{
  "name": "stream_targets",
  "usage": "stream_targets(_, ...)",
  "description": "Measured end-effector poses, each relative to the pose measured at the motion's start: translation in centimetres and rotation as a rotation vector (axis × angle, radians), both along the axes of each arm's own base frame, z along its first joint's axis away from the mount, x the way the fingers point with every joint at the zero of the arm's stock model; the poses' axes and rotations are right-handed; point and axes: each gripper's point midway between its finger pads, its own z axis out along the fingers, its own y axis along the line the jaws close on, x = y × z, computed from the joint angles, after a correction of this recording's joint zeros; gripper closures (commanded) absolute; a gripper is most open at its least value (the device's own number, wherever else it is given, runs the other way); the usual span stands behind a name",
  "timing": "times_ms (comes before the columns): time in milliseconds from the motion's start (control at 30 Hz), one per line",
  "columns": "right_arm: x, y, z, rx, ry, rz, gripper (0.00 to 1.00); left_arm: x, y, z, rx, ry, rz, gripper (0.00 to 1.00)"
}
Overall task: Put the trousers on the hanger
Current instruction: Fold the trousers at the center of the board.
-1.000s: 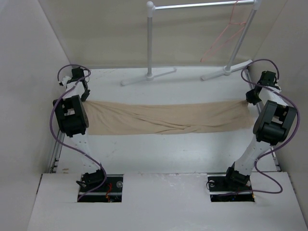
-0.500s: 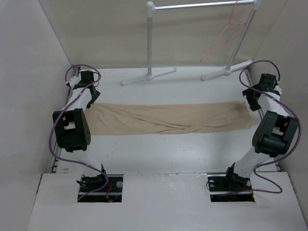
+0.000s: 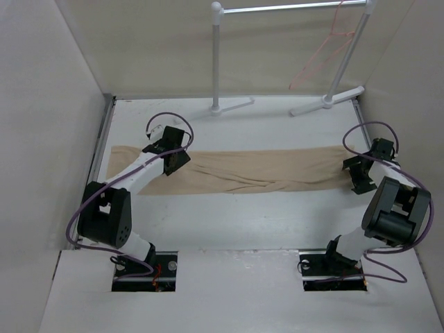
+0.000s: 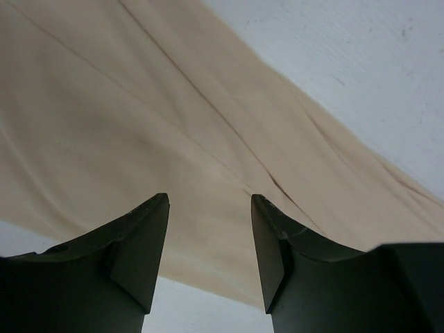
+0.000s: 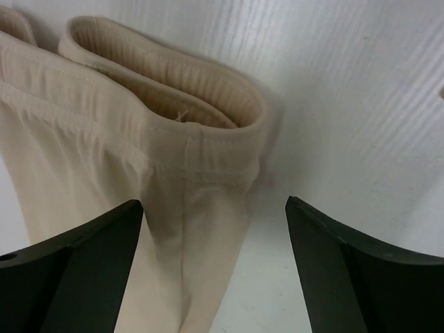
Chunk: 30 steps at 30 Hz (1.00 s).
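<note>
Trousers (image 3: 257, 171) are lying flat in a long strip across the counter (image 3: 243, 222), waist end at the right, legs running left. Nothing is gripping them. Left hand (image 4: 209, 201) is hovering over the leg cloth with its fingers apart and nothing between them. Right hand (image 5: 215, 205) is sitting wide open just above the waistband (image 5: 208, 104), not clamping.

Looks like the pickup stage, with no hanging begun. The next move is calling for both hands to close on cloth, lift, and drape it over the hanger's bottom wire.

Hanger (image 3: 326, 52) is hanging on the white rack (image 3: 216, 62) at the far right, well apart from the trousers. The rack's sloping right post and feet are crowding the approach, and the thin hanger is probably going to swing when touched.
</note>
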Motion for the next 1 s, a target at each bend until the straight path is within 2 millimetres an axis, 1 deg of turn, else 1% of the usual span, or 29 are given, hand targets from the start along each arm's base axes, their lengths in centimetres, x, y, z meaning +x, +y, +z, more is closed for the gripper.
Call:
stream_targets(67, 0.7, 0.1, -0.4, 0.020, -0.014, -0.005, 0.14, -0.5, -0.2, -0.5, -0.015, 0.016, -0.002, 0.52)
stream_targets(167, 1.9, 0.0, -1.0, 0.050, -0.017, -0.024, 0.25, -0.6, -0.7, -0.5, -0.039, 0.016, -0.013, 0.52)
stream_targets(200, 2.6, -0.2, -1.1, 0.057, -0.021, -0.035, 0.34, -0.6, -0.9, -0.3, -0.047, 0.010, -0.016, 0.53)
stream_targets(267, 3.7, -0.3, -1.1, 0.068, -0.042, -0.054, 0.48, -0.5, -1.0, 0.2, -0.058, -0.004, -0.017, 0.53)
stream_targets(367, 4.4, -0.2, -1.1, 0.086, -0.056, -0.087, 0.78, -0.4, -0.9, 1.5, -0.081, -0.037, -0.013, 0.53)
stream_targets(433, 4.6, -0.1, -1.2, 0.097, -0.060, -0.108, 0.89, -0.2, -0.3, 2.4, -0.091, -0.062, 0.004, 0.53)
stream_targets(533, 4.6, -0.6, -0.9, 0.079, -0.065, -0.133, 0.91, 0.1, 0.6, 3.4, -0.100, -0.092, 0.031, 0.53)
stream_targets(600, 4.3, -1.3, -0.1, 0.037, -0.066, -0.144, 0.91, 0.1, 1.1, 3.9, -0.102, -0.105, 0.043, 0.53)
stream_targets(667, 3.9, -2.2, 1.8, -0.017, -0.086, -0.155, 0.91, 0.1, 0.9, 4.0, -0.103, -0.106, 0.040, 0.53)
stream_targets(733, 3.9, -3.4, 5.1, -0.085, -0.140, -0.165, 0.91, -0.1, 0.6, 4.1, -0.102, -0.101, 0.029, 0.53)
stream_targets(800, 4.2, -4.6, 9.5, -0.161, -0.222, -0.174, 0.90, -0.1, -0.3, 4.8, -0.103, -0.102, 0.007, 0.53)
stream_targets(867, 4.5, -5.5, 14.1, -0.235, -0.311, -0.176, 0.90, 0.4, -1.6, 6.1, -0.112, -0.122, -0.023, 0.53)
stream_targets(933, 4.6, -6.0, 18.7, -0.304, -0.396, -0.173, 0.89, 1.0, -3.4, 8.1, -0.127, -0.154, -0.062, 0.53)
stream_targets(1000, 4.5, -6.0, 22.4, -0.359, -0.462, -0.155, 0.89, 1.6, -5.1, 10.2, -0.147, -0.196, -0.098, 0.52)
